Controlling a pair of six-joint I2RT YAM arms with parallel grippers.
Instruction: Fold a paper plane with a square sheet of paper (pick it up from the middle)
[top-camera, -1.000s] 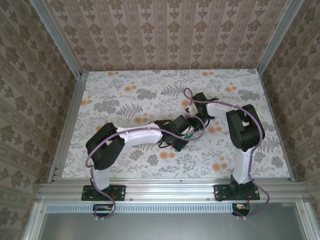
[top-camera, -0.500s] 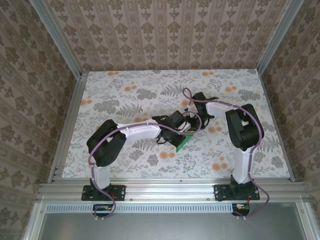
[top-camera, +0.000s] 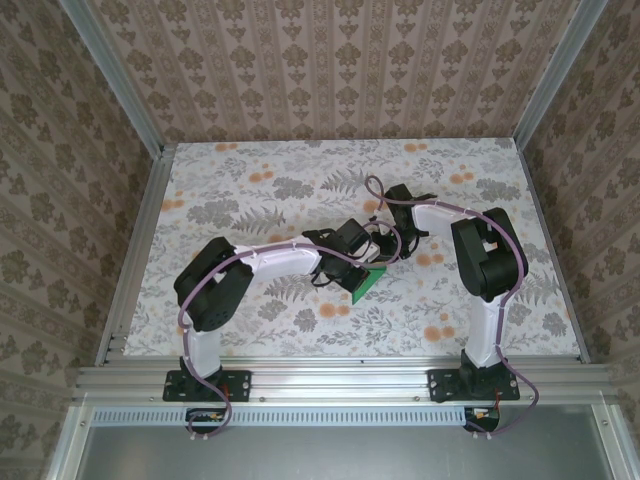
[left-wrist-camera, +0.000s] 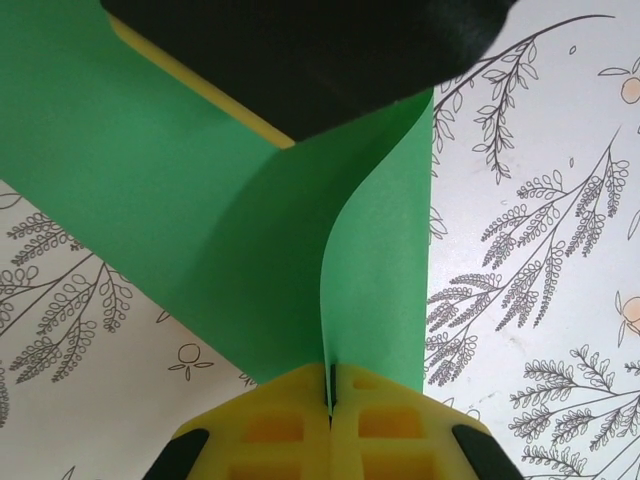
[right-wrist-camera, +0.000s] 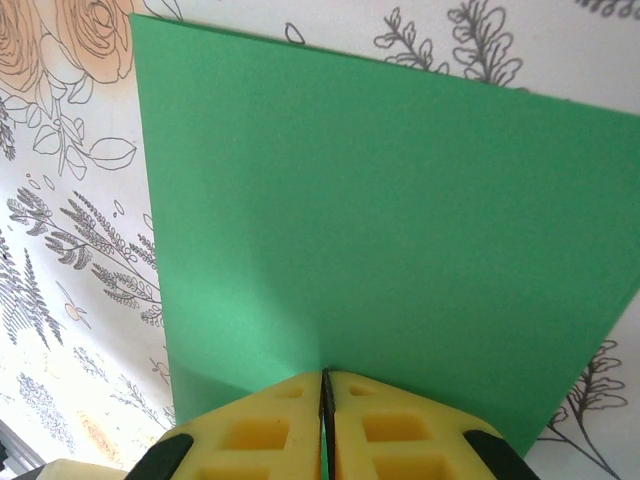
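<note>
Left gripper (left-wrist-camera: 330, 398) clamped on the square sheet of paper (left-wrist-camera: 180, 220), which curls in the left wrist view. In the right wrist view it looks flat, with the right gripper (right-wrist-camera: 325, 388) pinching its edge. Top view: sheet between both arms, mid table (top-camera: 250, 190)

- No text, label, brand, number or sign can be read anywhere in these views.
</note>
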